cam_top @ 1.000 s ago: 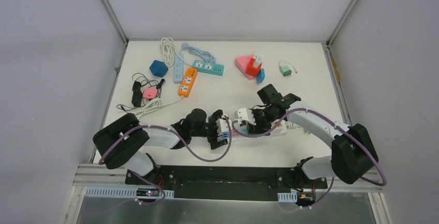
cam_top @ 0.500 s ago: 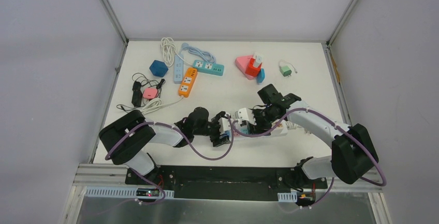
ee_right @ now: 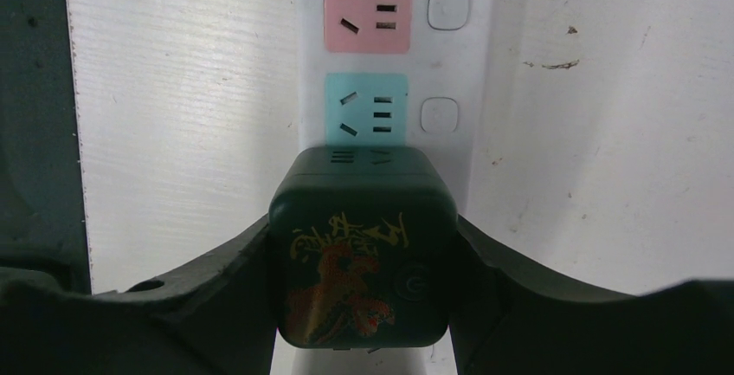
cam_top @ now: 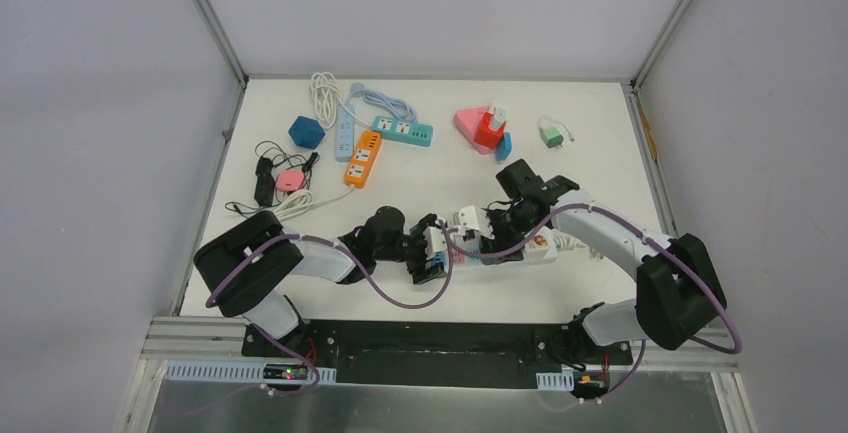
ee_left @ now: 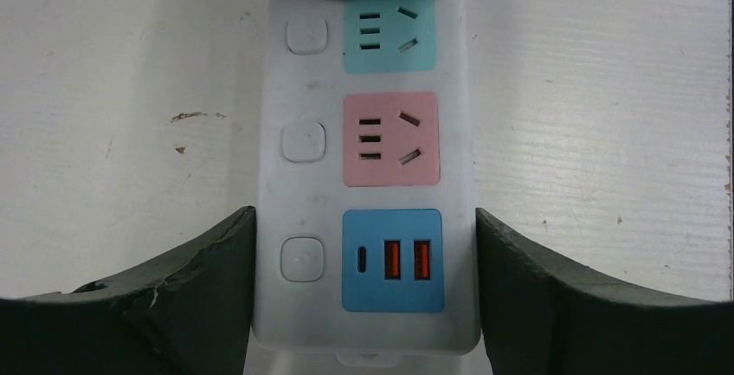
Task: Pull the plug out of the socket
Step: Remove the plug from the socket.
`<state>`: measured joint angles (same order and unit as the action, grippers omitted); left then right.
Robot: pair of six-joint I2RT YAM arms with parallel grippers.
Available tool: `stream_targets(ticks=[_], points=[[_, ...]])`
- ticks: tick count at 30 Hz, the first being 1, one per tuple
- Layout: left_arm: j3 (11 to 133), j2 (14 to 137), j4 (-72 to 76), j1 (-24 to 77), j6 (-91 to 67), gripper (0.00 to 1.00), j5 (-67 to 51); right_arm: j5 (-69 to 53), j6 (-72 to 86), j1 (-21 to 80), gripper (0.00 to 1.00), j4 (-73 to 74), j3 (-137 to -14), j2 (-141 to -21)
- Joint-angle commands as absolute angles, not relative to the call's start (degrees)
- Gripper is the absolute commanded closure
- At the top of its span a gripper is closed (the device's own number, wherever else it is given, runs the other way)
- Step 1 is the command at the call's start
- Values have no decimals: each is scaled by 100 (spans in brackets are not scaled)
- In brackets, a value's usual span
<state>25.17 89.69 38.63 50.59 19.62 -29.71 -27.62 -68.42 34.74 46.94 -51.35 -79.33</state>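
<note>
Holding the white power strip by its 9 o'clock end, the left gripper had its two fingers pressed on the strip's long sides, beside the blue part with the small slots. A second ago this gripper was spread wider and sat a bit toward 7 o'clock, off the strip's end. Since then it had slid in over the end and closed on it.

The right gripper pinched the dark green plug, one finger on each side. It had only moved a tiny bit toward 9 o'clock. The plug, with an orange picture on top, sat near the strip's middle, just past the teal socket. The strip lay near the 6 o'clock edge of the table, as before.
</note>
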Motion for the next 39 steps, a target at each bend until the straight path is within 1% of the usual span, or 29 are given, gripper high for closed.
stream_targets(ticks=[1, 5, 10, 14, 18, 23, 26, 32, 35, 39], points=[[2543, 9117, 3770, 5124, 1628, 100, -3180, -3527, -6721, 3408, 100, 4941, -5342, -8074], [2531, 9081, 3770, 5123, 1630, 100, -3182, -3558, -6838, 3324, 100, 5002, -5306, -8033], [2536, 9079, 3779, 5123, 1609, 100, -3190, -3421, -7347, 3708, 100, 4896, -4908, -7757], [2537, 9088, 3797, 5124, 1589, 100, -3187, -3602, -7360, 3867, 100, 5121, -5103, -7921], [2531, 9084, 3806, 5124, 1569, 100, -3191, -3798, -7041, 3690, 100, 5322, -5443, -8177], [2514, 9062, 3812, 5123, 1591, 100, -3213, -4058, -7045, 3331, 100, 5384, -5447, -8165], [2514, 9062, 3814, 5121, 1590, 100, -3232, -4002, -7208, 3304, 100, 5436, -5401, -8142], [2522, 9053, 3819, 5119, 1574, 100, -3243, -3837, -7629, 3739, 100, 5305, -5041, -7920], [2522, 9053, 3823, 5116, 1558, 100, -3243, -3712, -7642, 4003, 100, 5289, -5068, -7996], [2523, 9053, 3823, 5124, 1543, 100, -3243, -3717, -7297, 3979, 100, 5320, -5284, -8146]])
